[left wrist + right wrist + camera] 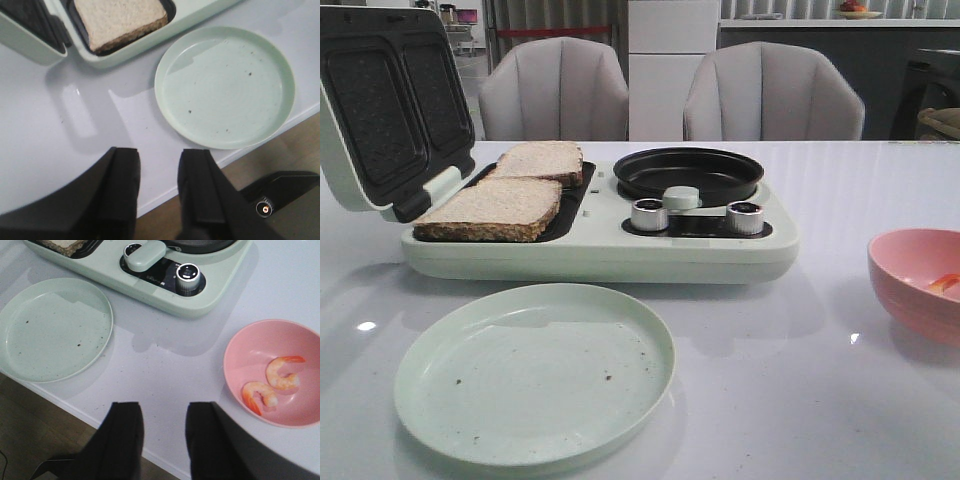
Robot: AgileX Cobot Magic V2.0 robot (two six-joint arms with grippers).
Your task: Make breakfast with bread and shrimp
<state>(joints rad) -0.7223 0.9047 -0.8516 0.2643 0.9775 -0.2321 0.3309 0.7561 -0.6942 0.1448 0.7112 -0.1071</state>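
Green plate (534,375) lies before the grill (600,250) holding bread (492,208); pink bowl (272,372) holds two shrimp (283,373). Left gripper (157,187) and right gripper (163,432) gape, empty.

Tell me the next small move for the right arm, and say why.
Probably lower the right gripper toward the pink bowl and close on one shrimp. Both shrimp are in the bowl, the black pan has nothing in it, the bread already sits in the maker, and the gripper is open, holding nothing.
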